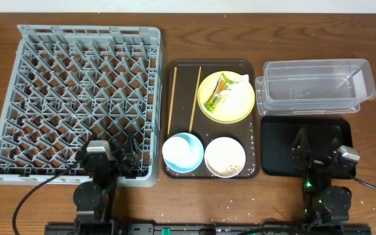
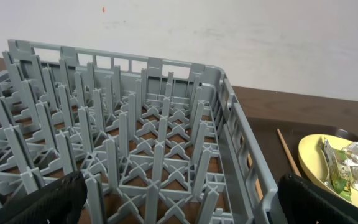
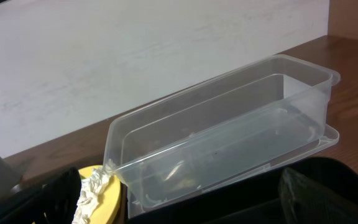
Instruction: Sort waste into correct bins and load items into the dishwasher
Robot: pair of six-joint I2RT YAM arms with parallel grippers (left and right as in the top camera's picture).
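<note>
The grey dish rack (image 1: 83, 98) stands at the left; it also shows in the left wrist view (image 2: 135, 143). The yellow plate (image 1: 230, 108) on the brown tray holds the yellow-green wrapper (image 1: 217, 93) and the white tissue (image 1: 241, 79). Two chopsticks (image 1: 172, 99) lie beside it. The light blue bowl (image 1: 183, 152) and the white bowl (image 1: 224, 156) with crumbs (image 1: 227, 168) sit at the tray's front. The clear tub (image 1: 315, 86) and black tray (image 1: 279, 150) are at the right. My left gripper (image 1: 107, 160) is open over the rack's front edge. My right gripper (image 1: 318, 151) is open over the black tray.
The dark brown serving tray (image 1: 172, 171) lies between the rack and the bins. In the right wrist view the clear tub (image 3: 229, 149) stands just behind the black tray (image 3: 241, 205), with the plate's edge (image 3: 107, 202) at the left. Cables run along the table's front edge.
</note>
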